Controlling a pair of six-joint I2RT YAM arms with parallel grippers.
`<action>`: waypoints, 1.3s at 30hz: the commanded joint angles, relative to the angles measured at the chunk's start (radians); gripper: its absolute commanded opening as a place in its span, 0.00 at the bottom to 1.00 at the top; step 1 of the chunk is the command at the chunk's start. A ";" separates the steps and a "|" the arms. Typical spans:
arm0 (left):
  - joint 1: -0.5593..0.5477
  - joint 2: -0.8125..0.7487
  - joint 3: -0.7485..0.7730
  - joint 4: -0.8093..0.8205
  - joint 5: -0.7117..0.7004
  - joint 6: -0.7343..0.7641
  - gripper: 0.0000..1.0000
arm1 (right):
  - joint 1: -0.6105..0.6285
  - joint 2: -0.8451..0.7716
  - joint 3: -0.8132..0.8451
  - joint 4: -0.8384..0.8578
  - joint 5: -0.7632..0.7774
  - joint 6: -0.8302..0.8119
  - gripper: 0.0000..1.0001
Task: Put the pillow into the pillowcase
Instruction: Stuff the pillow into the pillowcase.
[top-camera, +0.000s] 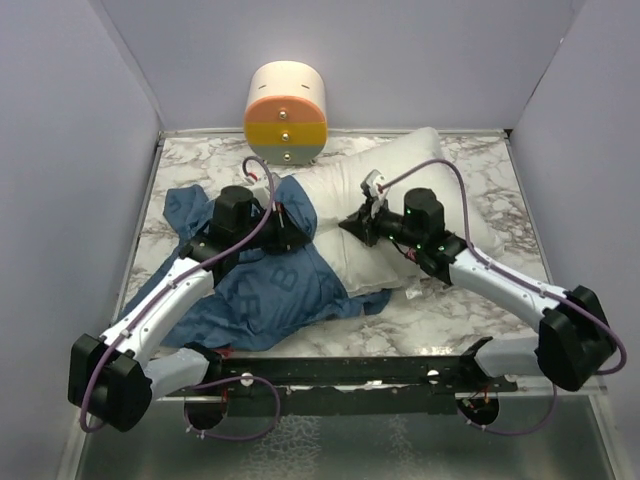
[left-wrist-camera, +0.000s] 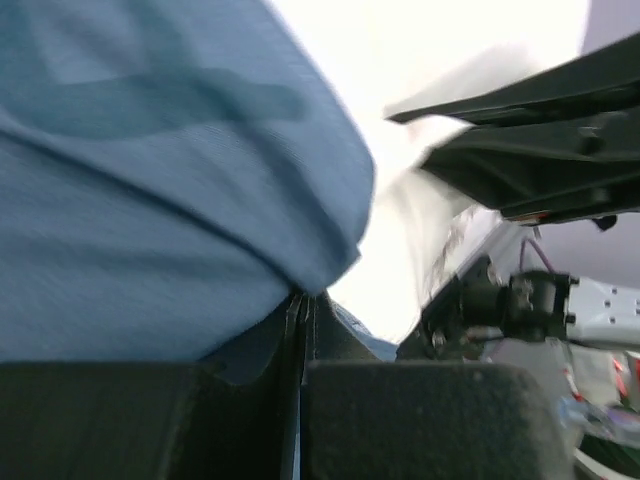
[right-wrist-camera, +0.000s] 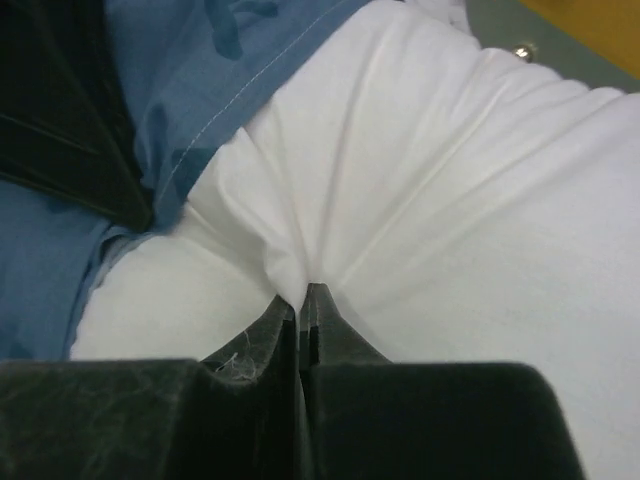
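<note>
while left gripper (left-wrist-camera: 302, 300) pinches pillowcase (left-wrist-camera: 150, 200), right gripper (right-wrist-camera: 303, 292) pinches pillow (right-wrist-camera: 450, 200), angled far-right to near-left

Even, soft light; left wrist view blurred, pillow (left-wrist-camera: 450, 50) overexposed

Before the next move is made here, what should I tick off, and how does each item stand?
1. The left gripper is shut on the pillowcase edge: ok.
2. The right gripper is shut on a pinch of pillow fabric: ok.
3. The pillow is inside the pillowcase: not ok; in the top view most of it lies bare.
4. The pillowcase mouth is spread around the pillow's end: cannot tell.
5. There is a gap between the two grippers: ok, though narrow.
</note>
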 joint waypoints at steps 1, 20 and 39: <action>0.054 -0.036 -0.150 0.140 0.107 -0.066 0.00 | 0.015 -0.143 -0.199 -0.023 -0.140 0.069 0.09; 0.066 0.010 0.031 0.107 0.272 -0.034 0.00 | -0.056 0.093 0.456 -0.470 0.001 -0.214 1.00; 0.084 0.229 0.300 0.182 0.190 -0.006 0.00 | -0.094 0.362 0.409 -0.461 -0.042 0.011 0.01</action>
